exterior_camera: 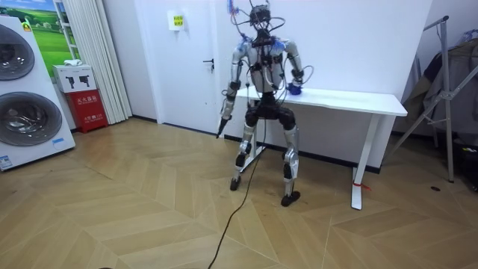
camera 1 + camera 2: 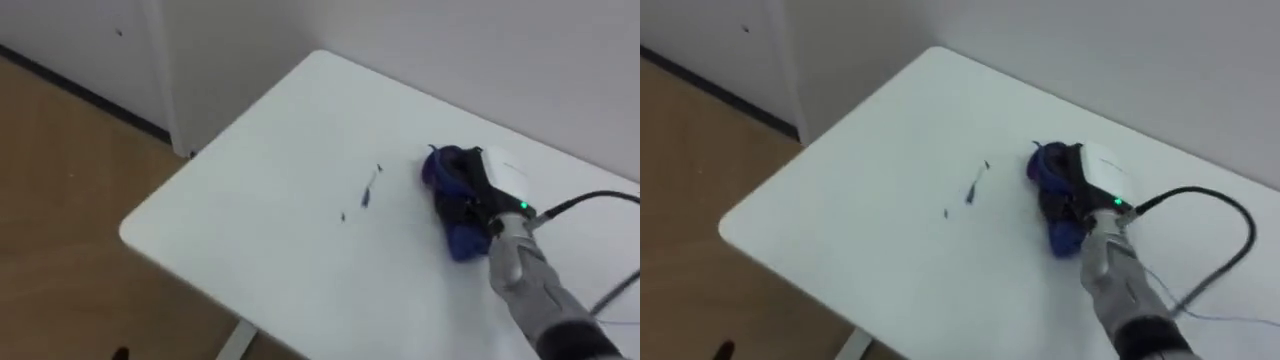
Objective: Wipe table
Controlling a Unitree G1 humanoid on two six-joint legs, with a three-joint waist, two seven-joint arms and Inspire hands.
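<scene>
A white table (image 2: pixel 270 160) stands against the wall, and I stand at its left end in the room view. Small dark marks (image 2: pixel 367 192) lie near its middle. To the right of them lies a bunched blue cloth (image 2: pixel 462 238), a short gap away. My right hand (image 2: pixel 490 182) holds the cloth from the side with its gripper shut. In the right eye view the same hand (image 2: pixel 1095 182) holds the cloth (image 2: pixel 1062 236), with the marks (image 2: pixel 971 190) to its left. My left hand (image 1: pixel 223 113) hangs by my side, away from the table.
The table's near left corner (image 2: pixel 130 232) drops off to wooden floor (image 2: pixel 60 150). A pale wall runs right behind the table. In the room view, washing machines (image 1: pixel 26 112) and a red box (image 1: pixel 88 108) stand far left, and a metal rack (image 1: pixel 448 93) stands at the right.
</scene>
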